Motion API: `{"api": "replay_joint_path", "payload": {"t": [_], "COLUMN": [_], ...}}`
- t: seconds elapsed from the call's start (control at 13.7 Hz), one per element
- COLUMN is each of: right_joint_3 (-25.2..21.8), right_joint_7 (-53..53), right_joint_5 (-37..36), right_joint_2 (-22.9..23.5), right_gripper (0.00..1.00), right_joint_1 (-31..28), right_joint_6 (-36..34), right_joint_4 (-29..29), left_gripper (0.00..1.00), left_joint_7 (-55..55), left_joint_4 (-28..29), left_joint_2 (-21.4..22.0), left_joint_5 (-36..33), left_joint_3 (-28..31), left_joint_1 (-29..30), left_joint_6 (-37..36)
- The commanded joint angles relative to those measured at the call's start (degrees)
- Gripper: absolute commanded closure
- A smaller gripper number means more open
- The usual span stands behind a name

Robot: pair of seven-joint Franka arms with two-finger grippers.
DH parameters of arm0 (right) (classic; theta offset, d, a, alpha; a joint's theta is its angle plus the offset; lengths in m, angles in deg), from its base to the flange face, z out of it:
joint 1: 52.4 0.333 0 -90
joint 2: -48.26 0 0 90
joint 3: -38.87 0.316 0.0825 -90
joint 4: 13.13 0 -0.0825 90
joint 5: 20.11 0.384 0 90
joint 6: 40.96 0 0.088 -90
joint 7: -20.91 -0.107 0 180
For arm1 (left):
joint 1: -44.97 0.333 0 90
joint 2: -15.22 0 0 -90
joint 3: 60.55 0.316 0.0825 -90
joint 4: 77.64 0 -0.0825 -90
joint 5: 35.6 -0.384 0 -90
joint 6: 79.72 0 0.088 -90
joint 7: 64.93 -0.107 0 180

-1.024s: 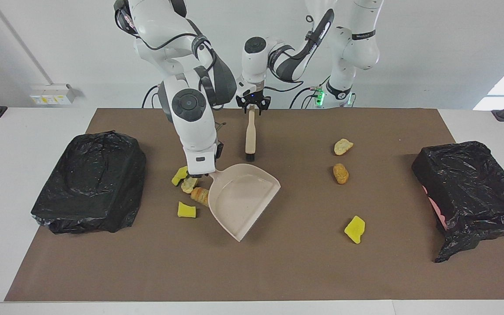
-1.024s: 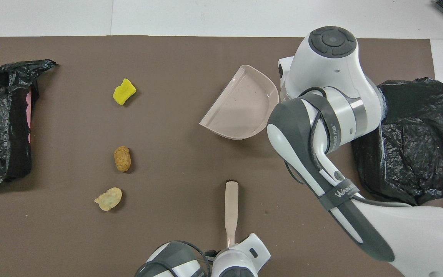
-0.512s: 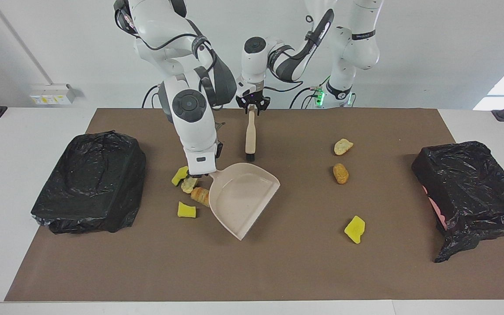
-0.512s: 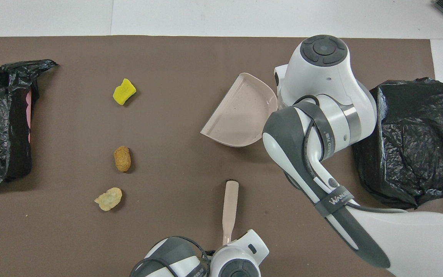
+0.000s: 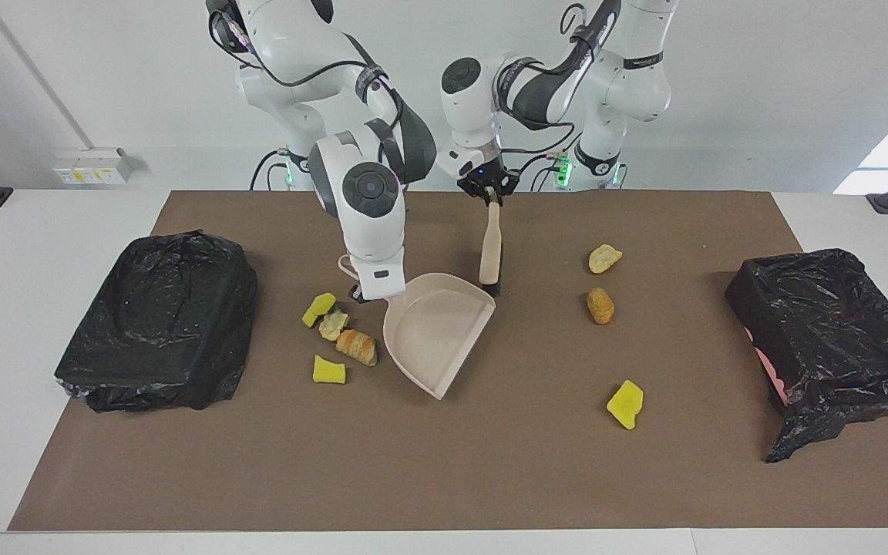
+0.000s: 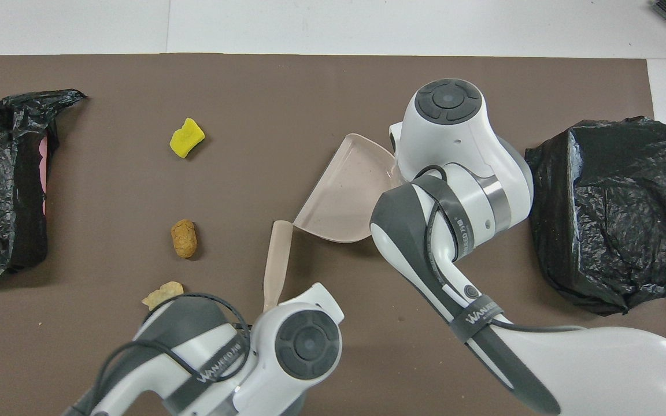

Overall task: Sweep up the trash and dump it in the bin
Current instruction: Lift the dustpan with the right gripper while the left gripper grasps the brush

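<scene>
Two arms (image 6: 472, 323) lettered "WANJEED", beige dustpan (image 5: 432, 339)

Bright, even, diffuse light fills both views. In the facing view a blown-out white patch of daylight sits at 3 o'clock, at the frame's edge. Shadows are soft and short: the beige plastic dustpan (image 5: 436, 331) throws a faint one on the matte brown table mat (image 5: 490, 478), which shows no glare. The crinkled black plastic bin bags (image 5: 155, 320) carry small dull highlights. Focus is sharp throughout, and straight edges barely bow.
</scene>
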Motion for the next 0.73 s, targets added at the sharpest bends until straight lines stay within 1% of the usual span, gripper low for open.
{"api": "replay_joint_path", "payload": {"t": [0.0, 0.07, 0.15, 0.29, 0.37, 0.44, 0.51, 0.59, 0.66], "right_joint_3": [0.5, 0.6, 0.5, 0.6, 0.6, 0.6, 0.6, 0.6, 0.6], "right_joint_7": [-0.1, -0.1, -0.1, -0.8, -2.6, -4.8, -8.5, -11.0, -11.2], "right_joint_5": [-0.8, -0.8, -0.8, -0.5, -0.4, -0.2, -0.2, -0.2, -0.3], "right_joint_2": [-1.2, -1.1, -1.0, -1.1, -0.9, -0.3, 0.3, 0.9, 0.8], "right_gripper": [1.00, 1.00, 1.00, 1.00, 1.00, 1.00, 1.00, 1.00, 1.00], "right_joint_1": [1.1, 1.1, 1.6, 2.0, 3.8, 5.2, 6.7, 8.0, 8.8], "right_joint_6": [1.0, 1.0, 1.0, 1.9, 2.4, 3.7, 5.3, 6.5, 7.4], "right_joint_4": [2.2, 2.4, 2.7, 2.8, 2.8, 3.0, 3.0, 3.0, 3.8], "left_gripper": [1.00, 1.00, 1.00, 1.00, 1.00, 1.00, 1.00, 1.00, 1.00], "left_joint_7": [-8.4, -10.0, -12.0, -22.5, -27.0, -29.4, -30.9, -33.8, -38.1], "left_joint_4": [-1.7, -3.0, -5.6, -10.6, -12.5, -13.6, -15.4, -18.0, -20.3], "left_joint_2": [0.5, -0.5, -2.5, -6.4, -8.1, -9.3, -11.4, -13.8, -15.7], "left_joint_5": [-1.0, -2.4, -4.2, -4.6, -4.6, -4.6, -4.8, -4.8, -4.8], "left_joint_3": [-0.5, -0.5, -0.5, -0.5, -0.5, -0.5, -0.5, -0.5, -0.5], "left_joint_1": [8.4, 11.0, 14.0, 19.9, 23.4, 26.3, 28.5, 30.5, 32.0], "left_joint_6": [-1.0, -0.1, 0.4, 1.2, 2.4, 5.5, 8.0, 8.5, 8.6]}}
